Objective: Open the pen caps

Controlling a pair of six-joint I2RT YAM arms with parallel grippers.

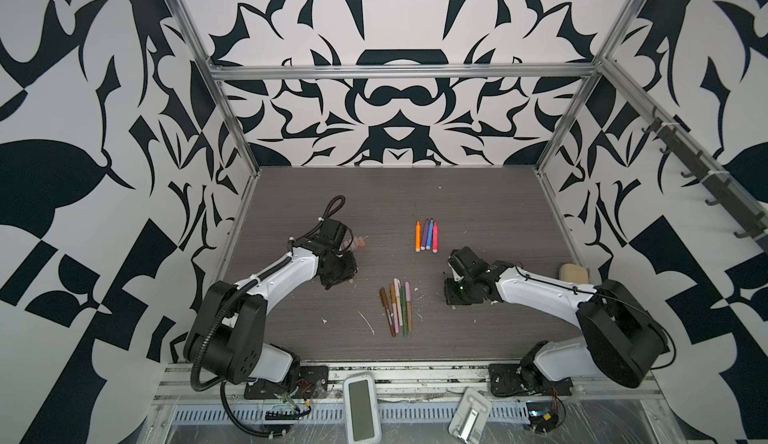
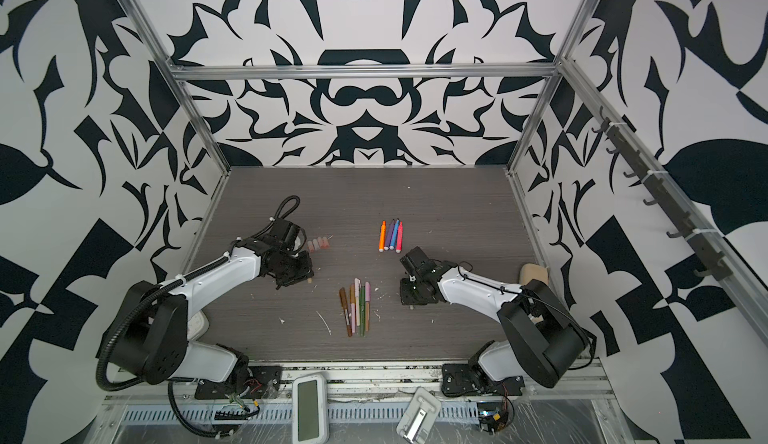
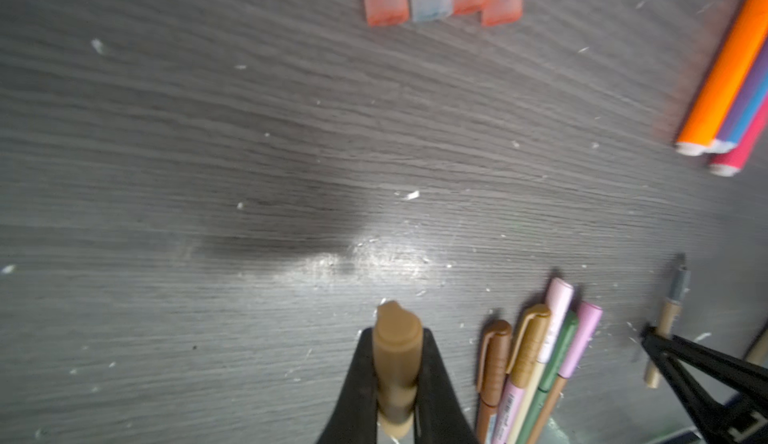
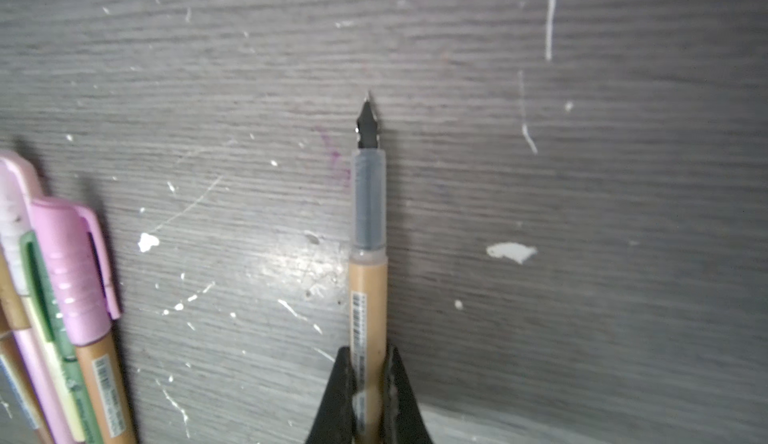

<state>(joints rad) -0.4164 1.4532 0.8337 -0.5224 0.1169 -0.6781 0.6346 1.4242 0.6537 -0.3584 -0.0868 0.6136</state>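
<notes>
Grey wood-grain table (image 1: 478, 213), flecked with white scraps, carries two sets of pens in both top views. At about 9 o'clock from the table's middle, the left gripper (image 3: 397, 333) is clamped narrow on a tan cap (image 3: 397, 363). The cap's domed end sticks out past the fingertips in the left wrist view.

At about 4 o'clock, the right gripper (image 4: 368, 352) is pinched tight on the barrel of a tan pen (image 4: 368, 296). The pen's clear collar and dark nib stand bare, free of any cap, and point away from the jaws.

Cap and pen are well apart, one on each side of the muted pens (image 1: 397, 309). That bunch lies side by side at 6 o'clock, with brown, gold, pale pink, green and lilac caps on.

At 1 o'clock lie four bright pens (image 1: 426, 236), orange, purple, blue and pink-red, touching one another with tips toward 12 o'clock. Four clear caps (image 1: 357, 243), mostly pink-tinted, lie in a row at 10 o'clock, just beside the left arm's wrist.
</notes>
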